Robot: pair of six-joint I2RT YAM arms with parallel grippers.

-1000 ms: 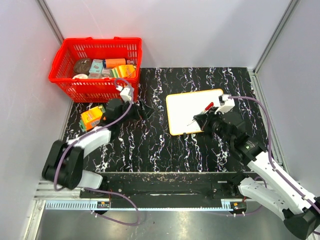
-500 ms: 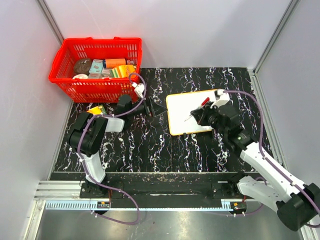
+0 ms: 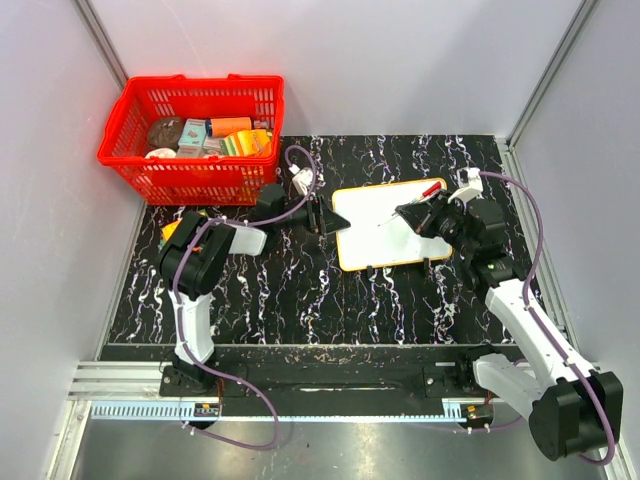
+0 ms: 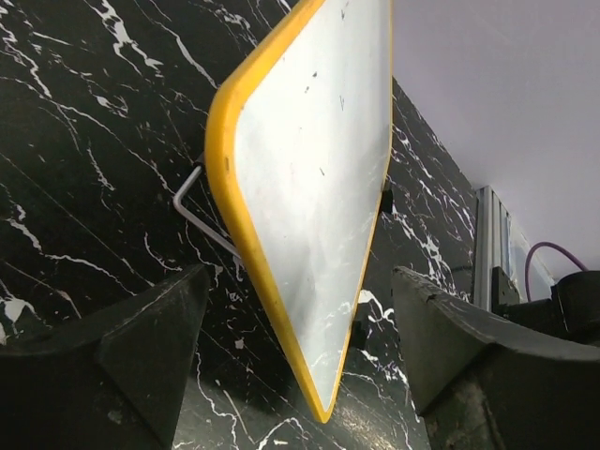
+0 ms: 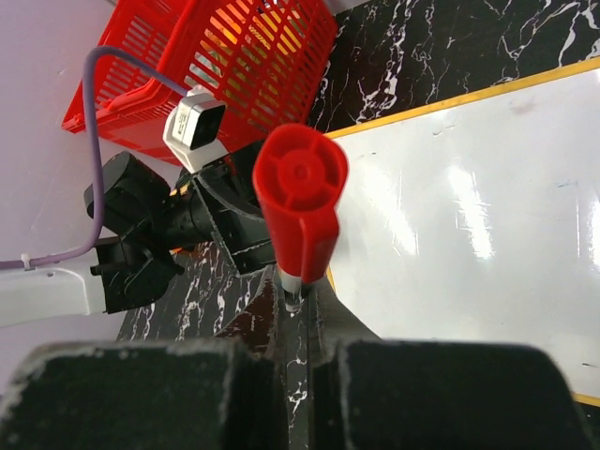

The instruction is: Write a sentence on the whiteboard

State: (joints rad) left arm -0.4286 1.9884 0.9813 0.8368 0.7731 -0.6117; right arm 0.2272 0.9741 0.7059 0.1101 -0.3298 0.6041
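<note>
While the right gripper (image 5: 298,309) is clamped shut on a red cylindrical marker pen (image 5: 298,202), the flat white whiteboard with an orange-yellow rim (image 3: 365,240) rests on the black white-veined marble table (image 3: 300,290), to the right of the red plastic mesh basket (image 3: 190,182) and slightly nearer. The left gripper (image 4: 300,281), between basket and board, has its jaws spread wide (one either side of the board's corner, gaps showing).

Left gripper (image 3: 326,218) sits at the whiteboard's (image 3: 372,243) left edge.
</note>
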